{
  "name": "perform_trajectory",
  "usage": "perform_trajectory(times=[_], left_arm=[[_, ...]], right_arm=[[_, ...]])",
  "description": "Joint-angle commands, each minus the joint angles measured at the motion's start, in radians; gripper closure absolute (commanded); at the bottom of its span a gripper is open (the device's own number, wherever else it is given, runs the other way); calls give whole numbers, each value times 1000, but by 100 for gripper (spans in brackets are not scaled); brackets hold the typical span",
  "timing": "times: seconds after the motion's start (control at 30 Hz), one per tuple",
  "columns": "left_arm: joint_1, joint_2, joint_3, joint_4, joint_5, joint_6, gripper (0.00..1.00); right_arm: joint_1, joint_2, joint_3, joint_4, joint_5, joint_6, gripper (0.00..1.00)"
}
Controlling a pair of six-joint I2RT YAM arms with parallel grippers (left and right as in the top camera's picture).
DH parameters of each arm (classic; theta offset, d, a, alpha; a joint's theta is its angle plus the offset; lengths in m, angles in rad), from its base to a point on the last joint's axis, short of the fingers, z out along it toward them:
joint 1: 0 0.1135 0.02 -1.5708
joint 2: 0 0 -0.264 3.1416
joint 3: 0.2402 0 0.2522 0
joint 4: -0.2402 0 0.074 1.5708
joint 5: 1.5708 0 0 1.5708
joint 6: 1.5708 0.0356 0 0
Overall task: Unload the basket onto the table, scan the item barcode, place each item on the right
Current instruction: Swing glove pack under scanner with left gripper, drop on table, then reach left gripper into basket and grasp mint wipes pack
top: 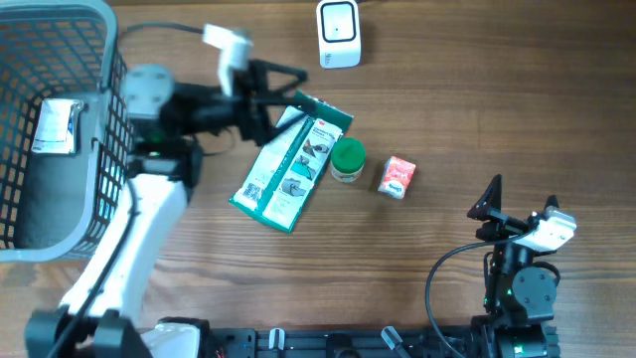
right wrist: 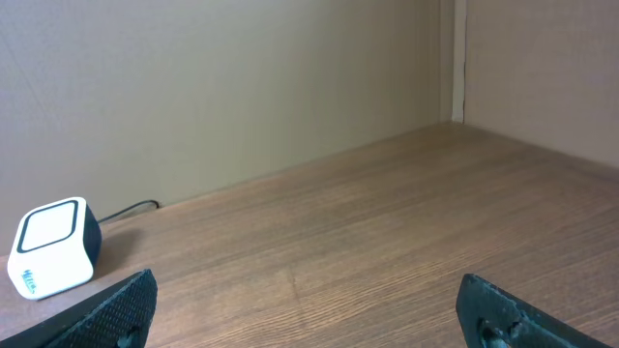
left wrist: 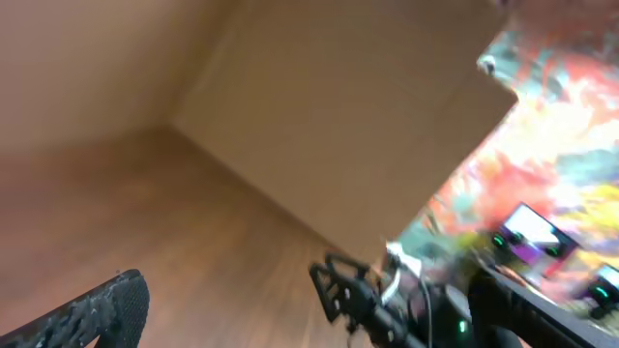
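Observation:
A flat green and white package (top: 289,165) lies on the wooden table, its upper end just under my left gripper (top: 281,103). That gripper stands open with nothing between its fingers; its blurred wrist view shows one finger (left wrist: 95,311) over bare wood and nothing held in the left gripper (left wrist: 309,329). The white scanner (top: 338,33) stands at the back of the table and shows as the scanner (right wrist: 53,249) at the left of the right wrist view. My right gripper (top: 487,202) rests open and empty near the front right, the right gripper (right wrist: 309,319) over bare wood.
A green-lidded jar (top: 348,159) and a small red box (top: 396,177) sit right of the package. A grey wire basket (top: 99,119) fills the left side with a white item (top: 55,127) inside. The scanner's cable runs back to the wall.

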Motion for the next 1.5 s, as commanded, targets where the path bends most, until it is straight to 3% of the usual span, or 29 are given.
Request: perform_trajectory(times=[0.0, 0.27, 0.37, 0.47, 0.67, 0.77, 0.93, 0.97, 1.23, 1.47], left_arm=[[146, -67, 58, 3, 8, -117, 0], [563, -84, 133, 0, -63, -319, 0], [634, -84, 180, -3, -76, -357, 1], [685, -84, 271, -107, -133, -372, 0], [706, -83, 547, -725, -451, -355, 0], [706, -82, 702, -1152, -775, -235, 1], [706, -57, 718, -1482, -1323, -209, 0], [706, -43, 718, -1507, -1371, -209, 0], [705, 132, 717, -1548, -1398, -166, 0], [706, 367, 717, -1740, -1307, -163, 0]], right_arm=[[-3, -5, 2, 5, -3, -3, 0], [-3, -5, 2, 5, -3, -3, 0], [-3, -5, 2, 5, -3, -3, 0], [-3, -5, 2, 5, -3, -3, 0], [-3, -5, 2, 5, -3, -3, 0], [-3, -5, 2, 5, -3, -3, 1], [-3, -5, 2, 5, -3, -3, 0], [-3, -5, 2, 5, -3, -3, 0], [-3, -5, 2, 5, -3, -3, 0], [-3, -5, 2, 5, -3, -3, 0]])
